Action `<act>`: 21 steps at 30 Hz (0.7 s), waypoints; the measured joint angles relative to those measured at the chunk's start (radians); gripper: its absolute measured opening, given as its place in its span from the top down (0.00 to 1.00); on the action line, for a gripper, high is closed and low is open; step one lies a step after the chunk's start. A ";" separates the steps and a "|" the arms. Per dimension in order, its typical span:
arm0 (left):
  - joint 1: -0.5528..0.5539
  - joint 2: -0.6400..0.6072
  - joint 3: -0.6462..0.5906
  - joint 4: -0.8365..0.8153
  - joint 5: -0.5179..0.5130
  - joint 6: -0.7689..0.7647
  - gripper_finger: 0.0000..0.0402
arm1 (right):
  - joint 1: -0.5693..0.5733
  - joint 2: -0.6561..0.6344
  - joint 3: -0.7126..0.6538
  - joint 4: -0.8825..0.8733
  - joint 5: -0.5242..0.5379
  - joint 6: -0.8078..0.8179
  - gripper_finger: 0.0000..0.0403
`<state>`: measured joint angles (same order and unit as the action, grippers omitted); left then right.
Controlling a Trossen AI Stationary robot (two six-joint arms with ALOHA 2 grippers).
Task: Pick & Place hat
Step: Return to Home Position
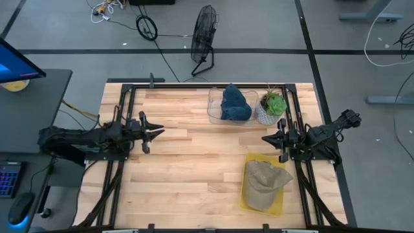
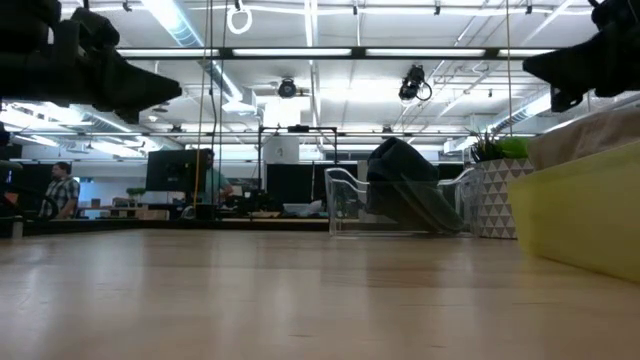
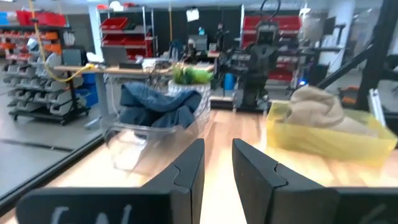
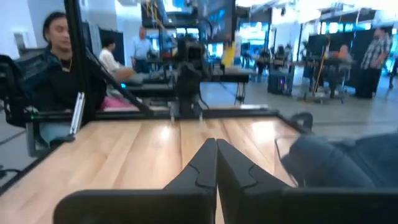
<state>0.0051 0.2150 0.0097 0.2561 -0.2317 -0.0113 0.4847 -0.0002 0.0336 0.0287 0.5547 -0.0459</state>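
A tan cap [image 1: 264, 183] lies in a yellow tray [image 1: 244, 193] near the table's right near corner; the left wrist view shows the cap [image 3: 318, 106] heaped in the tray [image 3: 323, 140]. A blue hat [image 1: 235, 105] sits in a clear bin [image 1: 213, 107] at the far edge, also in the low view [image 2: 405, 190]. My left gripper [image 1: 157, 133] hovers over the table's left side, slightly open, holding nothing. My right gripper [image 1: 266, 138] hovers at the right side, above and beyond the tray, shut and empty.
A potted plant [image 1: 272, 105] in a patterned white pot stands right of the clear bin at the far edge. Bare wood fills the table's middle [image 1: 194, 162] between the two arms. A black frame borders the table. People stand in the room beyond.
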 joint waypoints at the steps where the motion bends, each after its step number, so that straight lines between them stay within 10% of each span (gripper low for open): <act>1: 0.006 0.000 0.000 -0.012 0.000 -0.003 0.79 | 0.000 -0.001 -0.006 0.017 -0.004 -0.012 0.99; 21: 0.012 0.000 -0.001 -0.098 0.000 -0.055 0.79 | 0.000 0.000 -0.012 0.023 -0.013 -0.120 0.99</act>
<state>0.0170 0.2153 0.0090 0.1577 -0.2315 -0.0663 0.4847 -0.0002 0.0216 0.0521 0.5419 -0.1661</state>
